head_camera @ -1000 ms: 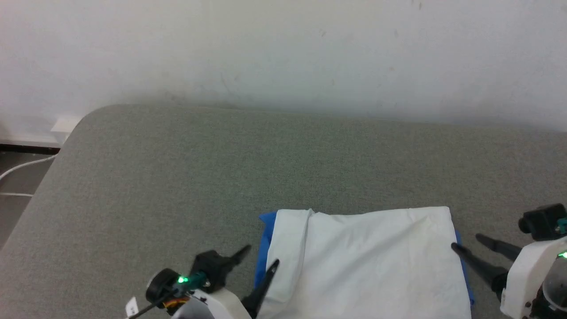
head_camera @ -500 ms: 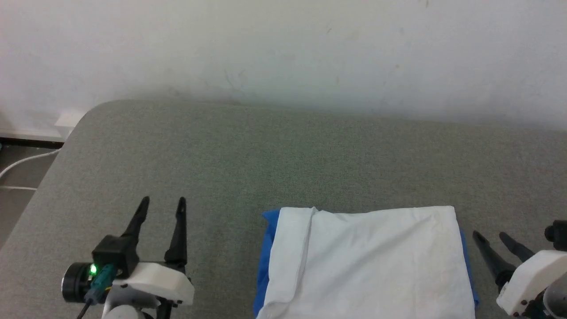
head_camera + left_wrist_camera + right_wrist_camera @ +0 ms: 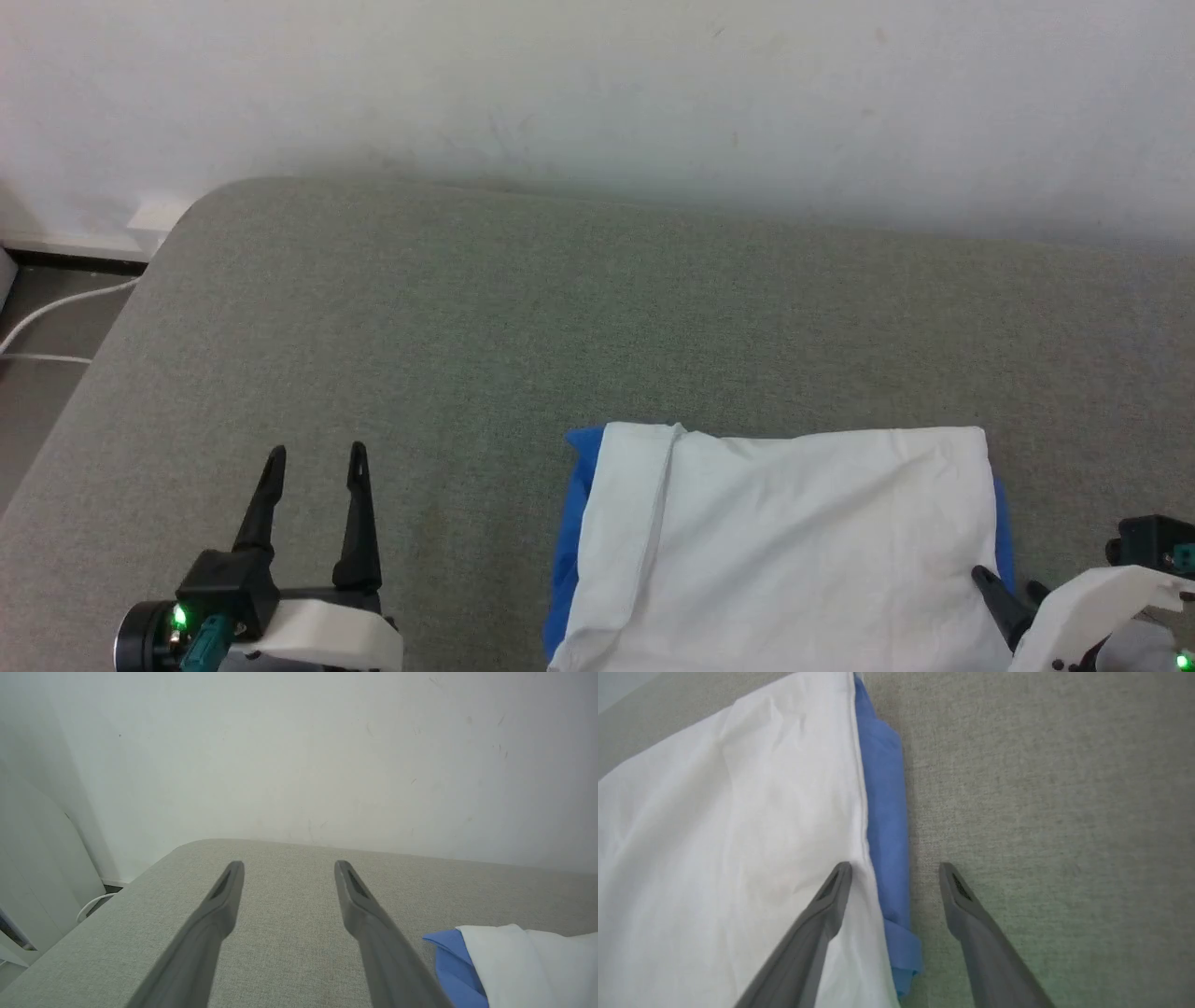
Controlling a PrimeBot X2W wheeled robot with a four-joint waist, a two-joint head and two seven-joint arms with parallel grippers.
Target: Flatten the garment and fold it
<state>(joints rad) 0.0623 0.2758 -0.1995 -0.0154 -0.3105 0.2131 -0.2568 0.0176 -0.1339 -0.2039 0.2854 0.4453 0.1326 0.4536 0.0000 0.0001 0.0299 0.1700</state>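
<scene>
- The garment lies as a white rectangle at the near right of the table, its near end cut off by the head view. It looks folded, and the step in hand is probably to grip its right edge and pull it to the right.
- Along its left and right sides blue sleeve cloth peeks out; tucking it under would square the stack.
- The right claw is wide and empty, one finger over the white, the other over the table, with the blue strip between them. I cannot tell whether it touches the cloth. It should go down and close on the right edge, then pull the garment to the right.
- The left claw is wide and empty, well left of the garment over the table, and poses no risk to the fold.
</scene>
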